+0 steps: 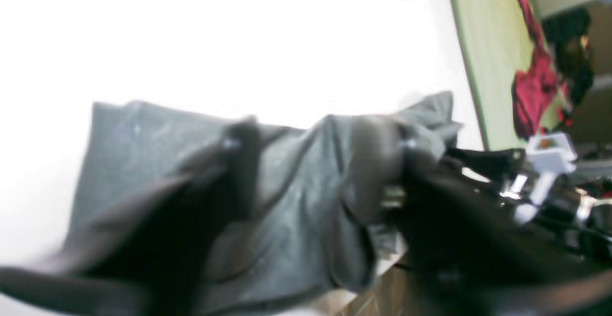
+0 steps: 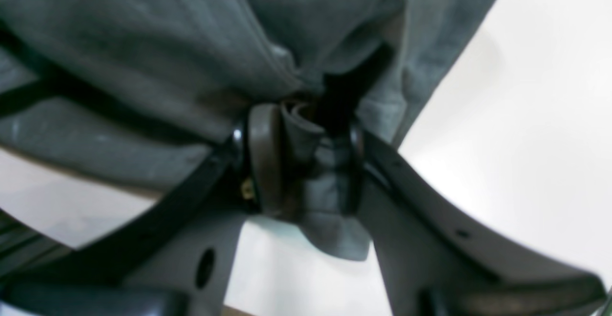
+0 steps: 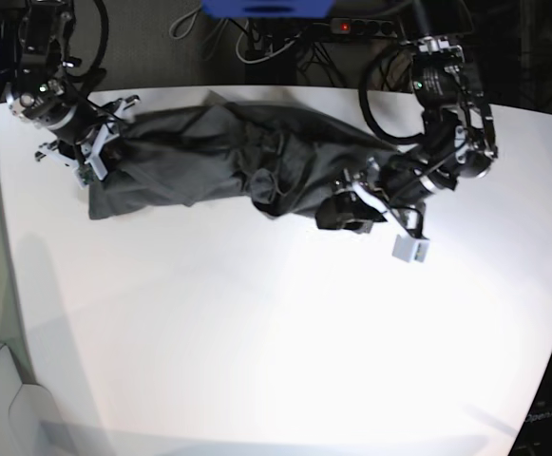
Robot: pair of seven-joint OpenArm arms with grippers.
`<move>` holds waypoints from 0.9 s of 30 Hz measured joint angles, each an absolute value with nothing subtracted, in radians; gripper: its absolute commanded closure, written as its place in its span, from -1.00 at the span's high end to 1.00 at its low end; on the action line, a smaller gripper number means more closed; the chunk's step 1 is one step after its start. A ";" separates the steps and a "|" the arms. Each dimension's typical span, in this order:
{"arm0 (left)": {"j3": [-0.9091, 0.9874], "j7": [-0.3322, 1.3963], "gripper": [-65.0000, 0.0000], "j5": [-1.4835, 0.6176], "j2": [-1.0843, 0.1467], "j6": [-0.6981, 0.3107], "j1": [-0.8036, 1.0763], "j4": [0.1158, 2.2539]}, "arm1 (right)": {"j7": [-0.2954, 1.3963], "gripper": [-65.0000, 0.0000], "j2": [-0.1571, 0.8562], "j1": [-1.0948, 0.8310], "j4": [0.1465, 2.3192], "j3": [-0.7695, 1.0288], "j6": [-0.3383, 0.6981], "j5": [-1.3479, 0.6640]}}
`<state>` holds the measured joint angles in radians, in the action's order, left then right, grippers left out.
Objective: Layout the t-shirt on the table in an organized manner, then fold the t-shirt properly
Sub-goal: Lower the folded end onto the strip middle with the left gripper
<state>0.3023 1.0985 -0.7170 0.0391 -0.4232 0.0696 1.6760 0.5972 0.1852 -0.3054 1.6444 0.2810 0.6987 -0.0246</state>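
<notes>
Overexposed glare (wrist views blurred)

t-shirt stretched across table

Base view looks steeply down from above on the whole worktop. Each wrist view sits close behind its own claw, facing past the fingers. All three views share the t-shirt beyond the claws.
</notes>
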 measured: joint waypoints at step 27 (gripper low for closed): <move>-0.062 1.171 -0.89 -0.572 0.032 -0.429 0.067 1.607 | 0.609 -0.40 0.184 -0.286 1.642 0.281 0.699 -0.022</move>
<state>-0.0616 1.1713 -0.5720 0.0322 -0.4294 0.0666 1.6070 0.6090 0.1841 -0.2859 1.6424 0.2810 0.6987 -0.0223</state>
